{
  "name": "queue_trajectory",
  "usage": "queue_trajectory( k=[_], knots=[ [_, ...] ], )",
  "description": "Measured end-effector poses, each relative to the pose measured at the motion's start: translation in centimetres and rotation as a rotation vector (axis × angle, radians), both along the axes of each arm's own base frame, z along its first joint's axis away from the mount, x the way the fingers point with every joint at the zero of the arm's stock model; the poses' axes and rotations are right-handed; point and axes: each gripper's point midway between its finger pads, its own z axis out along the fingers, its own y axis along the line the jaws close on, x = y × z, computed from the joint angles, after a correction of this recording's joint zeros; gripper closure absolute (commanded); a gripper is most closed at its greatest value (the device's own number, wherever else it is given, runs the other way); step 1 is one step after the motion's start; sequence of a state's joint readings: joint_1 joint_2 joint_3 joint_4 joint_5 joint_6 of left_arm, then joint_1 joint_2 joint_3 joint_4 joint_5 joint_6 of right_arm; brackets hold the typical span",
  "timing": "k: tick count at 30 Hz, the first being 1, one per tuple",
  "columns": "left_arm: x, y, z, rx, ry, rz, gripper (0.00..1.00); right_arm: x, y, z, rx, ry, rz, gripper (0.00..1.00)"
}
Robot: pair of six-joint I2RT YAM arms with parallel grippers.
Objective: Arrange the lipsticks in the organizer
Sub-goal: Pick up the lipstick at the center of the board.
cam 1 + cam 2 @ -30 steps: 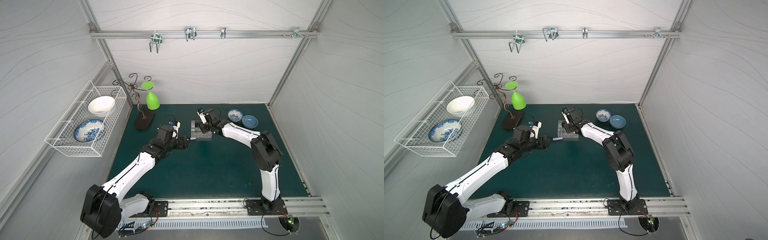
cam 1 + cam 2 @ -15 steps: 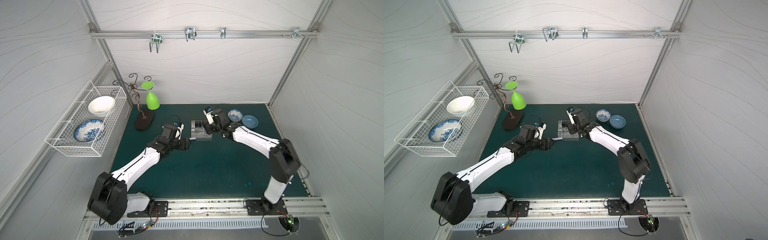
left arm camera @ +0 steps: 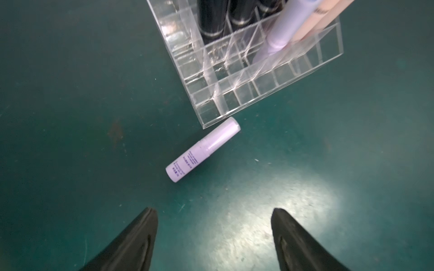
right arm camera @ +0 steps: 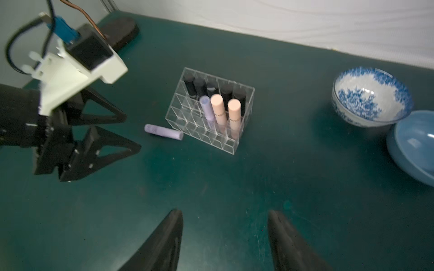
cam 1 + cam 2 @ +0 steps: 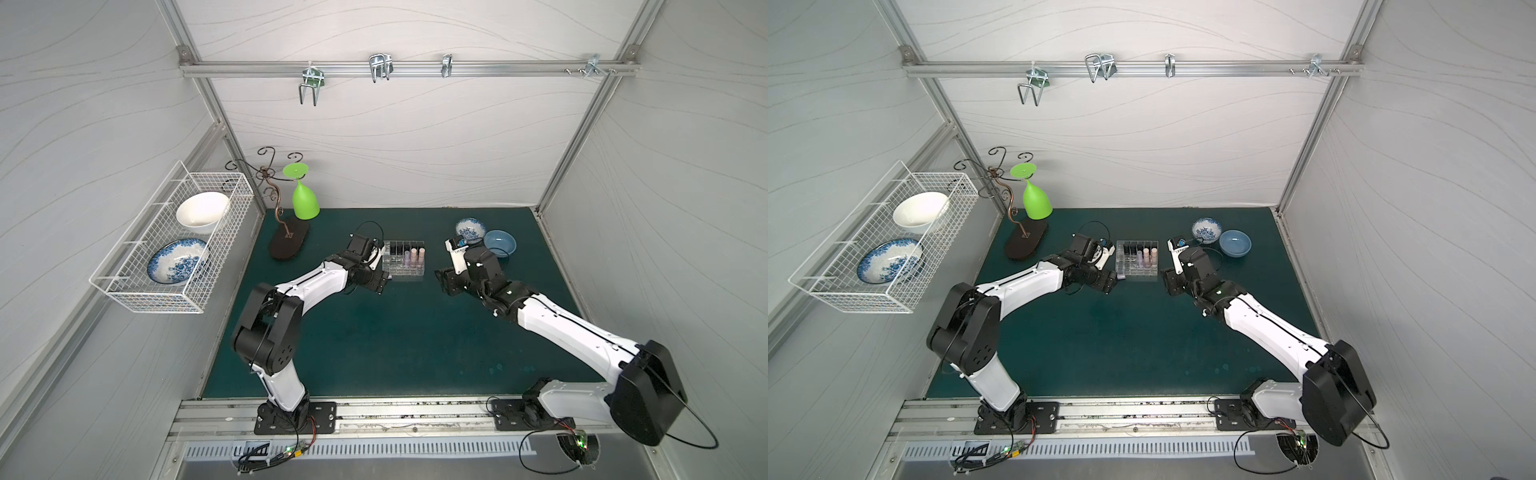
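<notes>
Right gripper [image 4: 224, 212] has pulled back from the organizer [image 4: 232, 146], jaws apart, empty | left gripper [image 3: 213, 210] wide, empty, near lilac lipstick [image 3: 203, 152] lying on bench [image 3: 70, 117] | likely last pick.

A lipstick [image 3: 202, 153] lies on the mat [image 3: 70, 117] just beside the organizer [image 3: 234, 93].

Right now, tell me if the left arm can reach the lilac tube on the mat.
Probably yes: the lilac tube lies flat beside the organizer, just ahead of the left arm's open jaws, nothing between.
</notes>
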State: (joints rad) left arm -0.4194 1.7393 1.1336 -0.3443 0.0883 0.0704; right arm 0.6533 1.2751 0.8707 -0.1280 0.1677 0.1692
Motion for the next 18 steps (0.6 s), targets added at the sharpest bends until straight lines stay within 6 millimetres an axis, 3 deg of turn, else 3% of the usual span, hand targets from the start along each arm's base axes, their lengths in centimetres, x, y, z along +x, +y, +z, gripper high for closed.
queue_trajectory(
  k=[11, 18],
  knots=[
    [3.0, -0.7, -1.3, 0.081, -0.013, -0.072, 0.16, 0.3, -0.2, -1.0, -0.001, 0.031, 0.001, 0.39],
    [3.5, -1.0, -2.8, 0.114, 0.044, -0.103, 0.17, 0.4, -0.1, -1.8, -0.012, 0.051, 0.005, 0.4]
  ],
)
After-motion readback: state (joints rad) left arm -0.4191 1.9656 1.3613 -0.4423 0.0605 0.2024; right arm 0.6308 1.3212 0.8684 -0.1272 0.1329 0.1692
